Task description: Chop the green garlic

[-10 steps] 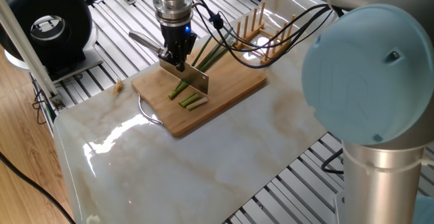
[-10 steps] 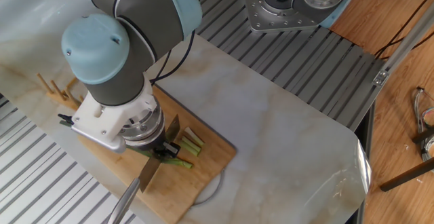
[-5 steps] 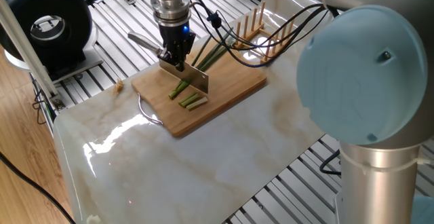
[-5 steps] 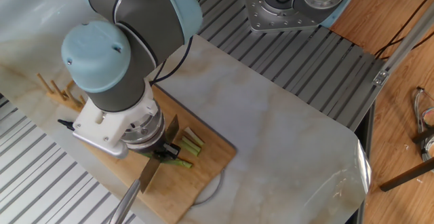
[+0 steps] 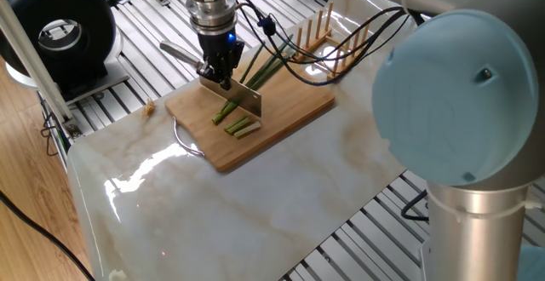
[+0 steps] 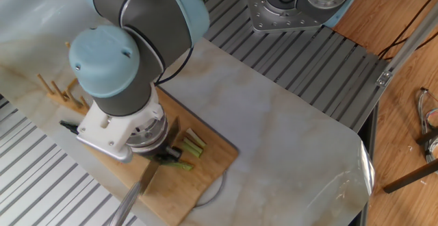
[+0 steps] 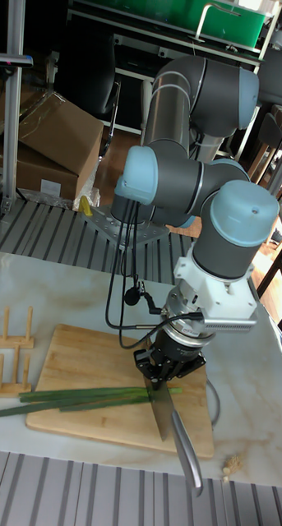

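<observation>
Gripper (image 5: 220, 75) has its jaws clenched on a knife (image 5: 243, 98), handle sticking out to the side. Blade edge is down on the green garlic (image 7: 83, 398), which lies lengthwise across the wooden cutting board (image 5: 289, 111) on the marble worktop (image 5: 255, 204). Leafy dark ends run off the board toward the wooden peg rack (image 5: 328, 30). A few short cut pieces (image 5: 241, 127) lie on the board just beside the blade.
</observation>
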